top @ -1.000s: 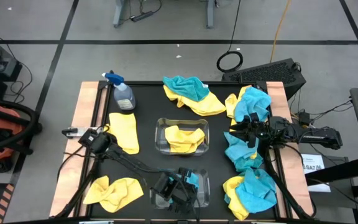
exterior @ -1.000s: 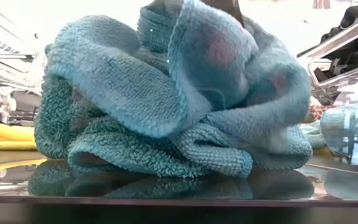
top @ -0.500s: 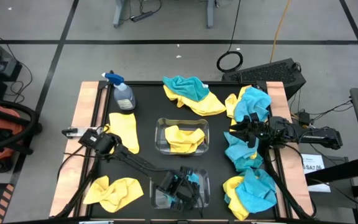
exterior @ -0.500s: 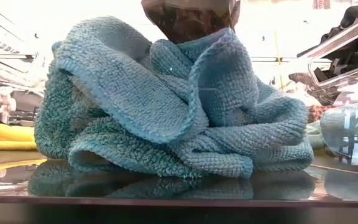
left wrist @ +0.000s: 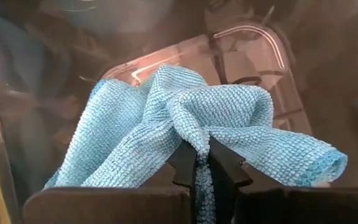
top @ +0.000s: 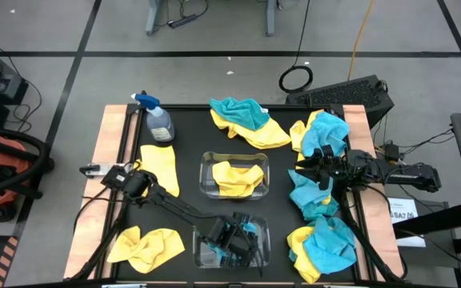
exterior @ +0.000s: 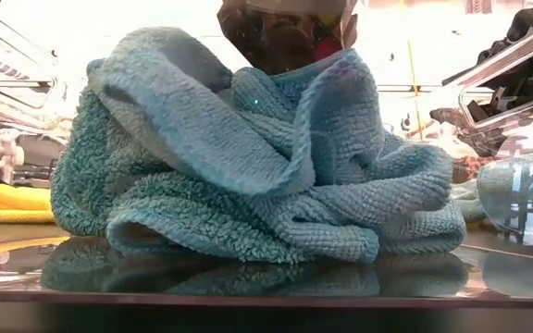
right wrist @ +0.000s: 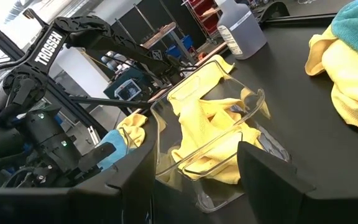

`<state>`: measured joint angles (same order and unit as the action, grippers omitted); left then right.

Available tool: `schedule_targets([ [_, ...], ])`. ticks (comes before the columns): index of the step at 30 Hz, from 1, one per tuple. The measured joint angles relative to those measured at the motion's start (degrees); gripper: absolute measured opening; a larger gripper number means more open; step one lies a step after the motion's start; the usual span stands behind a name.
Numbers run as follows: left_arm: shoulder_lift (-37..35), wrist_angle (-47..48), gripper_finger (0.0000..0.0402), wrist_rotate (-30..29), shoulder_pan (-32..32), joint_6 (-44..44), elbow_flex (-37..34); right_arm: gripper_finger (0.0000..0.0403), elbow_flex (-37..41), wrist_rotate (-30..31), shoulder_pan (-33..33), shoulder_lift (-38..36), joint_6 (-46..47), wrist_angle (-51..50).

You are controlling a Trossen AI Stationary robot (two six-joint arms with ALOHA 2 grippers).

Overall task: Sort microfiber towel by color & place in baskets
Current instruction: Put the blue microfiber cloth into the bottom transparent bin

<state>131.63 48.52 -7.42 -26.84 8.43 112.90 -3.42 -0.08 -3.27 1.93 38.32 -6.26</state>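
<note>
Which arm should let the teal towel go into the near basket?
Left. Its tool is shut on the teal towel inside the near basket. The right tool waits open at the right-side towel piles.

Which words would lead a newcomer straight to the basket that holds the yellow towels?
Start at the black table seen from above, where two clear baskets sit one behind the other in the middle. Choose the far basket, nearer the spray bottle. It holds only yellow towels; the near basket holds a teal towel pinched in the left claw.
</note>
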Motion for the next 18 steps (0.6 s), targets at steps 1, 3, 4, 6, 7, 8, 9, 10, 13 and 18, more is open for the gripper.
schedule_targets([
  [1, 0.0, 0.0, 0.0026, 0.0, 0.1, 0.1, 0.0, 0.0215, 0.0, 0.0, 0.0, 0.0, 0.0, 0.0],
  [3, 0.0, 0.0, 0.0026, 0.2, 0.2, 0.1, 0.0, 0.0215, 0.0, 0.0, 0.0, 0.0, 0.0, 0.0],
  [4, 0.0, 0.1, 0.0026, 0.5, 0.2, 0.1, 0.0, 0.0215, 0.0, 0.0, 0.0, 0.0, 0.0, 0.0],
  [6, 0.0, 0.1, 0.0030, 1.4, 0.3, 0.1, 0.0, 0.0215, 0.0, 0.0, 0.0, 0.0, 0.0, 0.0],
  [7, 0.0, 0.1, 0.0034, 1.7, 0.3, 0.1, 0.0, 0.0215, 0.0, 0.0, 0.0, 0.0, 0.0, 0.0],
  [8, 0.0, 0.3, 0.0040, 2.2, 0.3, 0.1, 0.0, 0.0215, 0.0, 0.0, 0.0, 0.0, 0.0, 0.0],
  [9, 0.0, 0.7, 0.0048, 2.7, 0.3, 0.1, 0.0, 0.0215, 0.0, 0.0, 0.0, 0.0, 0.0, 0.0],
  [10, 0.0, 1.2, 0.0056, 2.9, 0.3, 0.1, 0.0, 0.0215, 0.0, 0.0, 0.0, 0.0, 0.0, 0.0],
  [13, 0.0, 2.9, 0.0078, 3.1, 0.5, 0.0, 0.0, 0.0215, 0.0, 0.0, 0.0, 0.0, 0.0, 0.0],
  [18, -0.1, 5.4, 0.0111, 3.1, 0.9, -1.5, 0.0, 0.0215, 0.0, 0.0, 0.0, 0.0, 0.0, 0.0],
])
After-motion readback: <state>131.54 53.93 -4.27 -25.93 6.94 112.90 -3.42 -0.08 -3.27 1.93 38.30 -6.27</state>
